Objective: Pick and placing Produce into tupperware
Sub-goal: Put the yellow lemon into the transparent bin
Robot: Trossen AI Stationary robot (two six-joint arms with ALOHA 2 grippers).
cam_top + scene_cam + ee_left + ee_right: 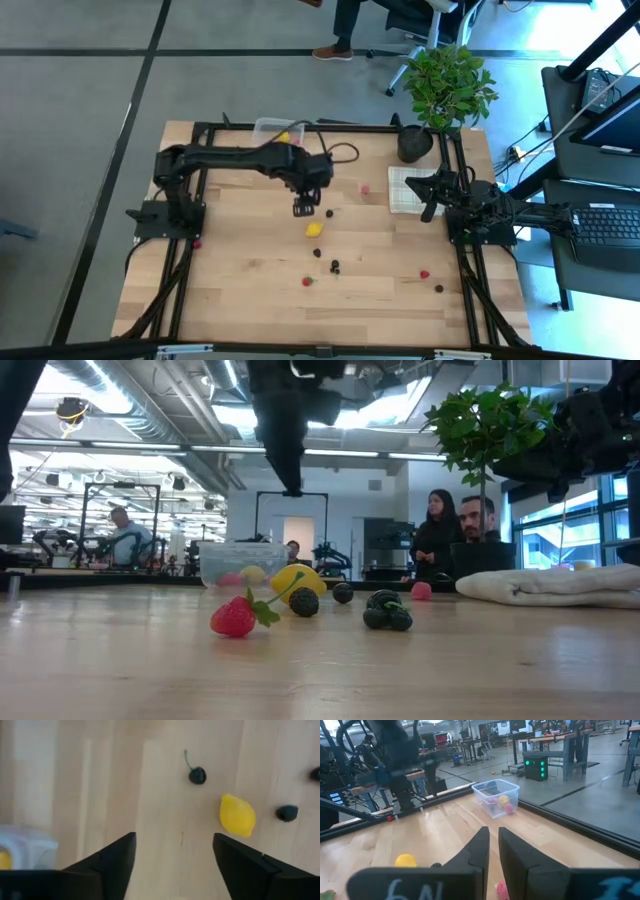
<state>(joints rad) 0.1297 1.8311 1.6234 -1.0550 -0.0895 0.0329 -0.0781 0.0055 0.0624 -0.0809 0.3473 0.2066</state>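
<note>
Light wood tabletop (250, 280) with a black frame around it, grey floor all round. The tub (272, 129) sits at the far edge with a lemon piece and pink berries already in it. Left tool (304, 208) hangs over the boards just on the near side of the tub, fingers spread, nothing between them. A lemon (314, 229) lies just past it, dark berries (334, 266) and red berries (424, 273) scattered farther from the tub. Right tool (430, 212) sits pressed together by the white cloth (403, 190), off to the tub's right next to a potted plant (448, 85). Behind the tabletop it's an open lab, two people (460, 525) watching.
</note>
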